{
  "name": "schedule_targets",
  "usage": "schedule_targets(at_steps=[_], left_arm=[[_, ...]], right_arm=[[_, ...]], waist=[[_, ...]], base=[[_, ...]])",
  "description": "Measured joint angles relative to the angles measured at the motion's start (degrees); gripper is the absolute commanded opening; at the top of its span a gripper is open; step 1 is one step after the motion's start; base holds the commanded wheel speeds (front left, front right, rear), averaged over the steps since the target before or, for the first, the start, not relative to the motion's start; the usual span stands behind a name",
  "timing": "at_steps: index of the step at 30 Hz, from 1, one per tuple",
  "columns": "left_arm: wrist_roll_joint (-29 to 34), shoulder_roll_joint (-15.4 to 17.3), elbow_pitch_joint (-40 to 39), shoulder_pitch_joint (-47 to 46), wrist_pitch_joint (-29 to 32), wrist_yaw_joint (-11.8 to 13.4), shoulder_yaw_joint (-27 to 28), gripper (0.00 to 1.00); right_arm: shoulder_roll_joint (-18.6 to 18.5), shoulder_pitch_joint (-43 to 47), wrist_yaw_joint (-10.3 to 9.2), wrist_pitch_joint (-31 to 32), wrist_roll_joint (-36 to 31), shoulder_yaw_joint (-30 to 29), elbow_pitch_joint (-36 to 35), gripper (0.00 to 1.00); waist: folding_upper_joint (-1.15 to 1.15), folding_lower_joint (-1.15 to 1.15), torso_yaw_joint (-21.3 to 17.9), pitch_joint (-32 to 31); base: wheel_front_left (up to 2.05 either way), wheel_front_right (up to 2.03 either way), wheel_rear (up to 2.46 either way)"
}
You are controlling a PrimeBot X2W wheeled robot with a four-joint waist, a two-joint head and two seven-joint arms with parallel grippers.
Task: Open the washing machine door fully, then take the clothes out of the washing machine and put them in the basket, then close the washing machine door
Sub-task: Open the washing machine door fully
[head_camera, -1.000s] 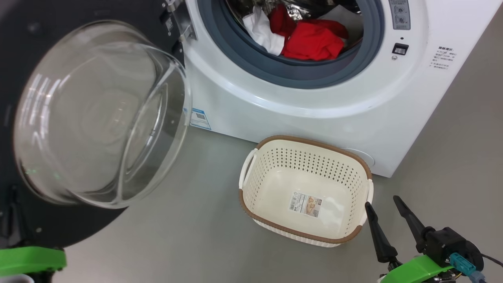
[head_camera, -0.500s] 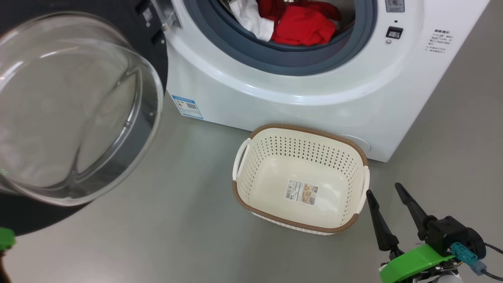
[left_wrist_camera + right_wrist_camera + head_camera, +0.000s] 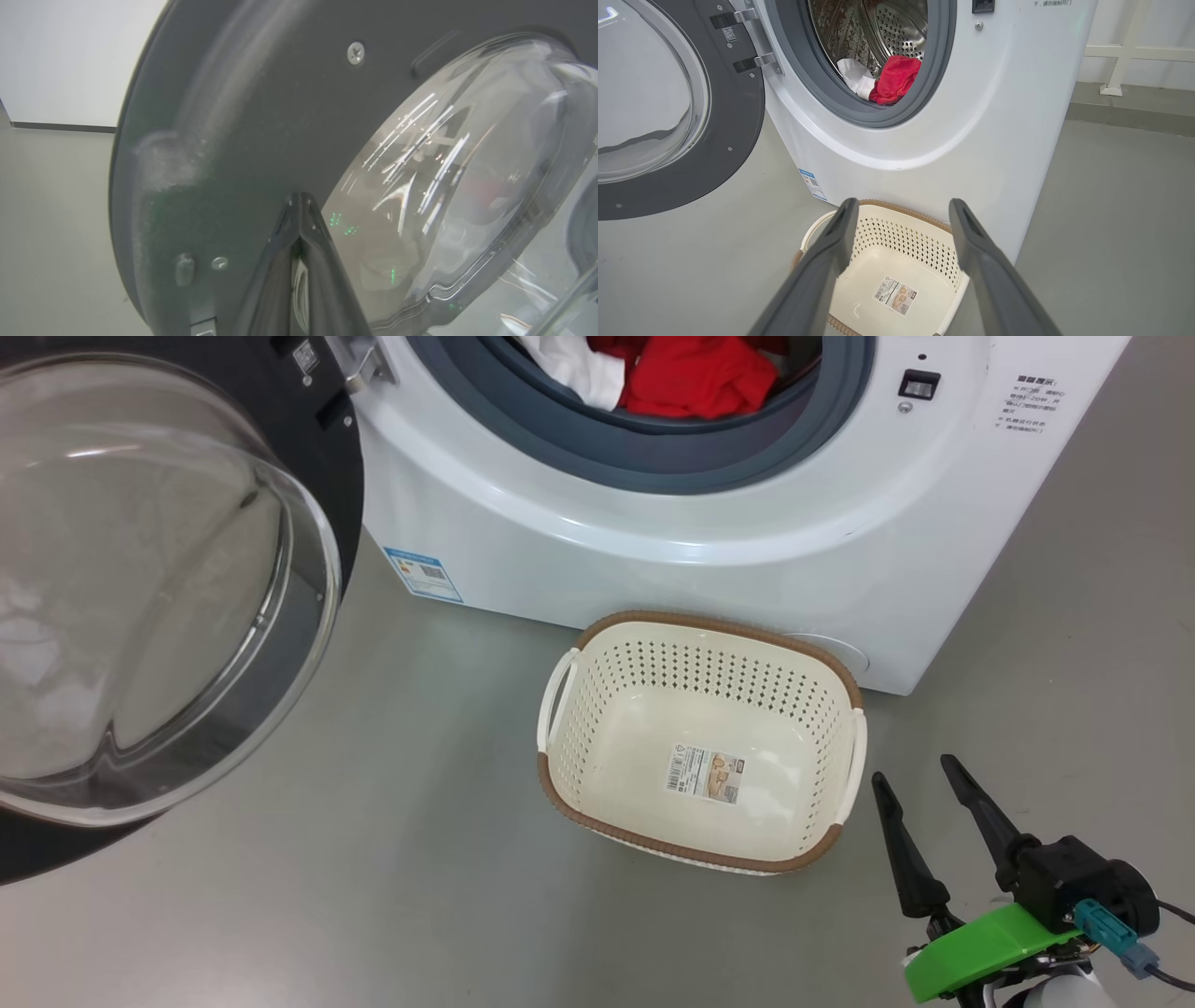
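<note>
Grey floor [image 3: 373, 877]. Clothes [image 3: 695, 373] judged soft, light: pinch a raised fold. Left gripper [image 3: 299, 205] closed, empty; right gripper [image 3: 913, 770] spread.

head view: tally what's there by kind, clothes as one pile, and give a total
washing machine: 1
washing machine door: 1
basket: 1
clothes pile: 1
right pincer: 1
total: 5
</note>
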Motion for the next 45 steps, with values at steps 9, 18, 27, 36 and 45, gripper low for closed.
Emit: schedule_targets(at_steps=[9, 18, 27, 36, 45], left_arm=[[0.5, -0.3, 0.2, 0.0, 0.0, 0.0, -0.2, 0.00], [0.2, -1.8, -2.5, 3.3, 0.0, 0.0, -3.6, 0.00], [-2.0, -4.1, -8.3, 8.8, 0.0, 0.0, -8.3, 0.00], [-5.3, -4.2, -15.8, 14.8, 0.0, 0.0, -13.2, 0.61], [-6.7, -4.9, -21.5, 19.8, 0.0, 0.0, -17.5, 1.00]], right_arm=[[0.0, -0.1, 0.00, 0.0, -0.4, -0.3, 0.0, 1.00], [0.4, 0.0, 0.00, 0.0, -0.3, -0.6, 0.0, 1.00], [0.7, 0.7, 0.00, 0.0, 0.3, -0.9, -0.1, 1.00], [0.9, 1.0, 0.00, 0.0, 0.8, -1.4, -1.1, 1.00], [1.0, 2.0, 0.00, 0.0, 1.7, -2.0, -1.7, 1.00]], waist=[[0.00, 0.00, 0.3, -0.9], [0.00, 0.00, 0.5, -3.1], [0.00, 0.00, 0.6, -4.9], [0.00, 0.00, -0.4, -6.2], [0.00, 0.00, -2.7, -6.9]], base=[[0.00, 0.00, 0.00], [0.00, 0.00, 0.00], [0.00, 0.00, 0.00], [0.00, 0.00, 0.00], [0.00, 0.00, 0.00]])
